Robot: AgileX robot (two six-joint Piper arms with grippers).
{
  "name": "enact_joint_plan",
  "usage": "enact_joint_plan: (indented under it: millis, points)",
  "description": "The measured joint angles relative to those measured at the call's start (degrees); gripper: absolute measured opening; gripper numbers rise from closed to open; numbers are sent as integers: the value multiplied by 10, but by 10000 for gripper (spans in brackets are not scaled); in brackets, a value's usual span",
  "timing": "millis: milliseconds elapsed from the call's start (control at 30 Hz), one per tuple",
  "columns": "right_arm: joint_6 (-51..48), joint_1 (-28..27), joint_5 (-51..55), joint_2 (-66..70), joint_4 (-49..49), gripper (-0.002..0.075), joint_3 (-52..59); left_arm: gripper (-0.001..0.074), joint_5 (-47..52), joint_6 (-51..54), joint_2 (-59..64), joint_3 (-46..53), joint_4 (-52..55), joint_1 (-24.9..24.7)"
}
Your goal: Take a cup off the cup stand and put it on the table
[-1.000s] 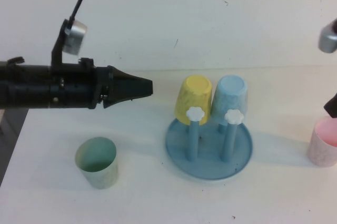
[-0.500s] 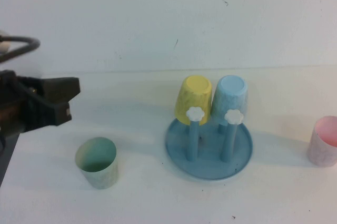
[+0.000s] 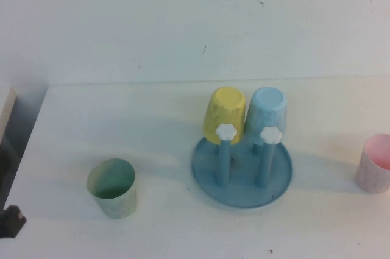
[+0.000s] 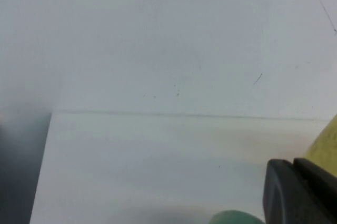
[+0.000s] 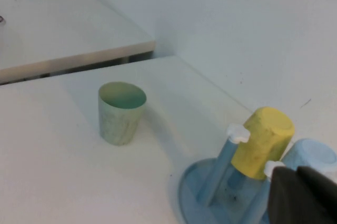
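the closed left gripper (image 4: 297, 192) sits off the table's (image 3: 152, 143) near left corner. the closed, empty right gripper (image 5: 305, 197) hangs right of the cup stand (image 3: 242, 173). the cup (image 3: 374, 163) stands upright on the table's right edge, apart from the stand.

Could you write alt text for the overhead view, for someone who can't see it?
A round blue cup stand sits on a white table with a yellow cup and a light blue cup upside down on its pegs. A green cup stands upright to its left, a pink cup at the right edge. Only the left gripper shows, at the lower left corner; the right gripper is out of this view.
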Motion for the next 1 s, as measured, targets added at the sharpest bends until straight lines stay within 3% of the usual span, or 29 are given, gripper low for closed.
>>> enact_joint_plan:
  millis: [267, 800, 1000]
  points:
    - [-28, 0, -16, 0, 30, -1, 4, -2, 39, 0, -27, 68, -10, 0]
    - [-25, 0, -33, 0, 42, -1, 5, -2, 304, -7, -27, 125, -3, 0]
    - [-41, 0, -135, 0, 28, -1, 26, -2, 369, -8, -27, 125, -1, 0]
